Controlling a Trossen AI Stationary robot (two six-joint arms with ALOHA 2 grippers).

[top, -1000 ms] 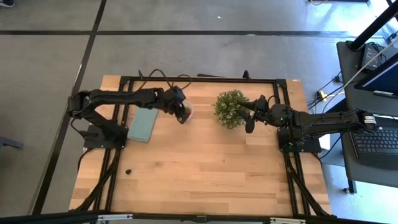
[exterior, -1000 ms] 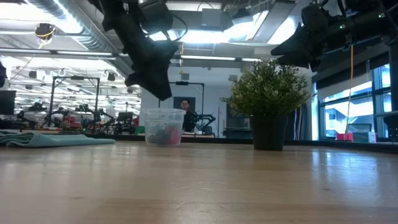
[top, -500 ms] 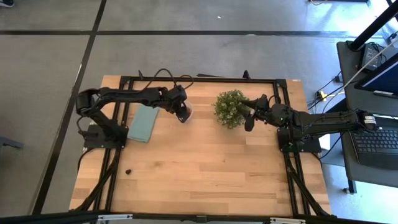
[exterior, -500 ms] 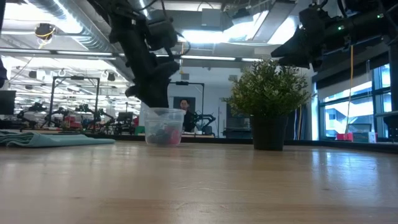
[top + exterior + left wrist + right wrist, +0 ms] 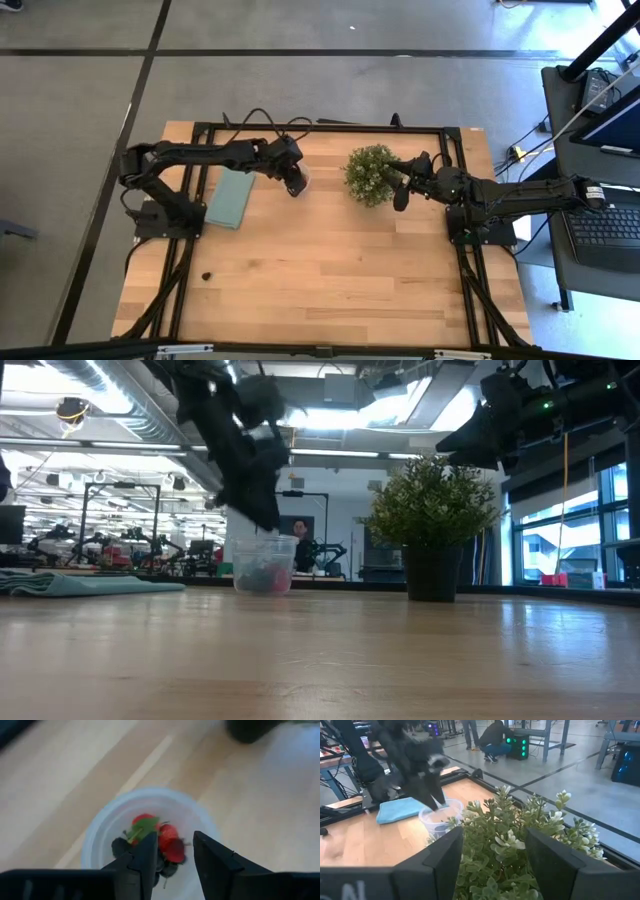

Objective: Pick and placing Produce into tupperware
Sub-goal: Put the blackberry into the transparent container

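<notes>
Clear plastic and round, the small whitish-rimmed cup [image 5: 150, 837] on the wooden bench [image 5: 330, 270] already holds red and dark fruit pieces [image 5: 155, 842] — the left tool [image 5: 172, 852] hangs over it, fingers parted and empty. One dark piece [image 5: 206, 275] lies well apart, apparently left to fetch; the right tool [image 5: 400, 195] waits by the bushy green plant [image 5: 370, 175], fingers apart.

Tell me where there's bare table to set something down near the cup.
The wide near half of the table is bare, apart from a small dark bit at its left edge. It's crowded along the far side: teal cloth, left hand over the cup, then the plant with the right hand beside it.
</notes>
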